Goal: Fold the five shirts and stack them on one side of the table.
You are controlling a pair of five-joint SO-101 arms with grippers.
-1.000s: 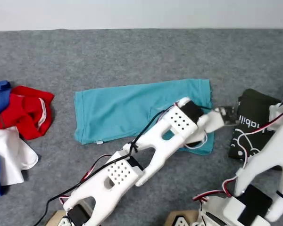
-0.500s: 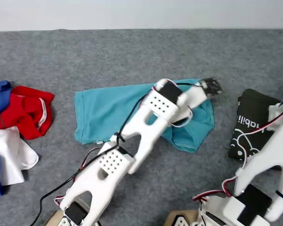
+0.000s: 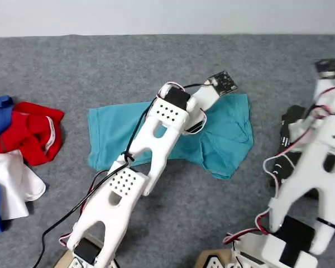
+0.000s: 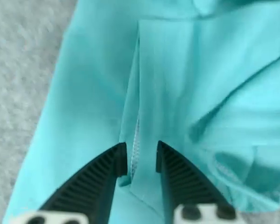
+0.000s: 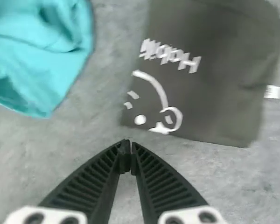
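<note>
Now the left fingers (image 4: 107, 172), opening over the teal shirt (image 3: 123, 131) on the tabletop (image 3: 212, 56), have carried its near corner toward the far edge, starting a fold, while the right fingers (image 5: 107, 177), together and empty, swung out beside the dark shirt (image 5: 210, 79).

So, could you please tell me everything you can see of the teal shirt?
The teal shirt is thin, soft-looking fabric, lying flat on the grey table at its left part, while its right part is folded over and rumpled. The left claw is opening around a hemmed fold of it near its middle.
</note>
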